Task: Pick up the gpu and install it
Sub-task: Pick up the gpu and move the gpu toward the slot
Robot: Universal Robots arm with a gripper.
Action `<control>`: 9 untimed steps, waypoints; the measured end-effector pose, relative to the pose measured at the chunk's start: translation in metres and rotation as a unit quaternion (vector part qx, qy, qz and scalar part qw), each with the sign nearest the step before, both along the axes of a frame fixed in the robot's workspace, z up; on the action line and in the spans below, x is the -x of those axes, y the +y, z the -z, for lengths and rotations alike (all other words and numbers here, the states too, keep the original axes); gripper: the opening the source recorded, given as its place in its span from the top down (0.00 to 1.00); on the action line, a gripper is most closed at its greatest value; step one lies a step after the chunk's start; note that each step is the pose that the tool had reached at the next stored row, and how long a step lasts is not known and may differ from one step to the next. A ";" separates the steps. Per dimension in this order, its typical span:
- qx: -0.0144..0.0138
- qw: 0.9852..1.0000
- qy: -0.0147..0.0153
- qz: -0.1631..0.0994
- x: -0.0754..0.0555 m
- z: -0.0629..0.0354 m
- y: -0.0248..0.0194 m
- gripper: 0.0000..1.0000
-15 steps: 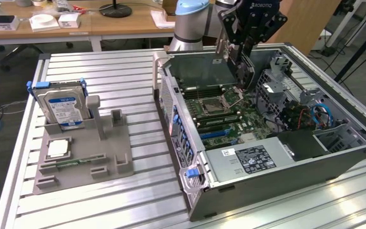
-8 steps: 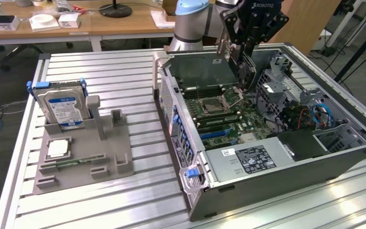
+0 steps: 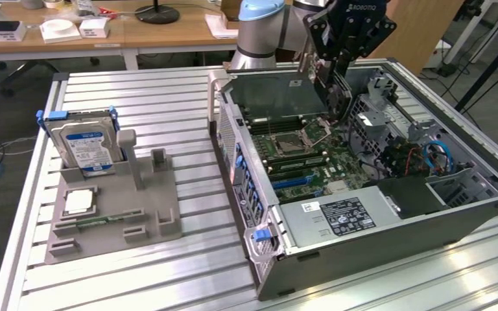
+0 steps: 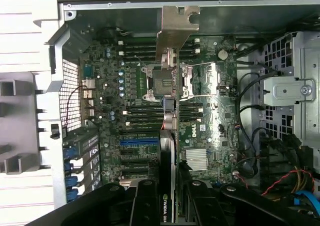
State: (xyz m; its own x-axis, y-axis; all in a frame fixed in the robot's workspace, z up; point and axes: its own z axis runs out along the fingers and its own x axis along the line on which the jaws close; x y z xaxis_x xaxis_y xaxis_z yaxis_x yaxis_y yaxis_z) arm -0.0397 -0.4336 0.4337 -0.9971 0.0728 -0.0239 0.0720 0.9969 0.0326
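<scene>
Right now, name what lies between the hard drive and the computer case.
Exterior view: the grey holder's upright posts, then bare table slats.

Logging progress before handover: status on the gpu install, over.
Gripper fingers shut on the gpu. Card hangs edge-down over the motherboard in the open case, not seated. Cables lie aside, clear of it.

The hand reads ROBOTIQ, the gpu NVIDIA, the motherboard DELL.

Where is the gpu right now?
The gripper holds the gpu above the motherboard, inside the open computer case on the exterior view's right.
</scene>
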 end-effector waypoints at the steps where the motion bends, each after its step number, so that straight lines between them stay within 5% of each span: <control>1: 0.000 1.000 0.000 0.000 -0.002 0.0000 0.0000 0.74; 9: 0.000 1.000 0.000 0.000 -0.010 0.0000 0.0000 0.74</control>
